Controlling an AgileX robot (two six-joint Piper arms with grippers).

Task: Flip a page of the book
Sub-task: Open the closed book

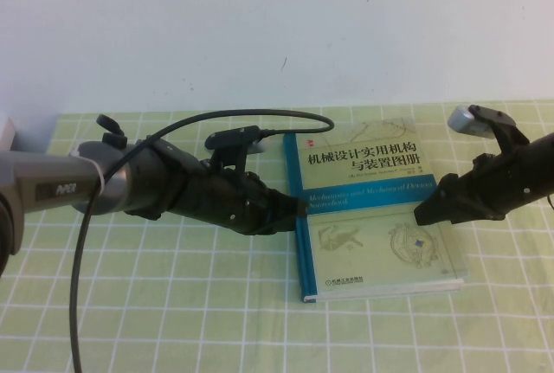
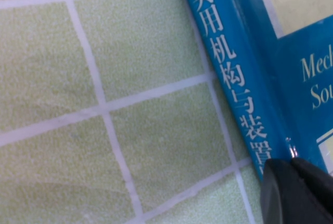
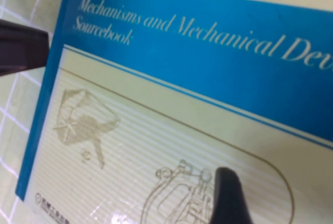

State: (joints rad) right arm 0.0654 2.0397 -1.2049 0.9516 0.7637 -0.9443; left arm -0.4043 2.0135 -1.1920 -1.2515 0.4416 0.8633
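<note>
Well, from my seat the left gripper (image 1: 294, 210) touches the teal spine, jaws unreadable. My closed pale yellow-green hardcover book (image 1: 372, 209) lies flat on the green checked surface (image 1: 173, 304), long axis running away from me, spine left. The right gripper (image 1: 424, 213) hovers over its right edge, jaws apart.

Closed book (image 1: 374, 204) flat on table

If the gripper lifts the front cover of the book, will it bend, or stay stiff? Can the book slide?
The book lies closed and looks thick and hardbound, so its cover probably lifts as one stiff board. The cover looks smooth, so fingers may slip. The left gripper at the spine likely limits sliding on the checked cloth; the right gripper is open at the far edge.
</note>
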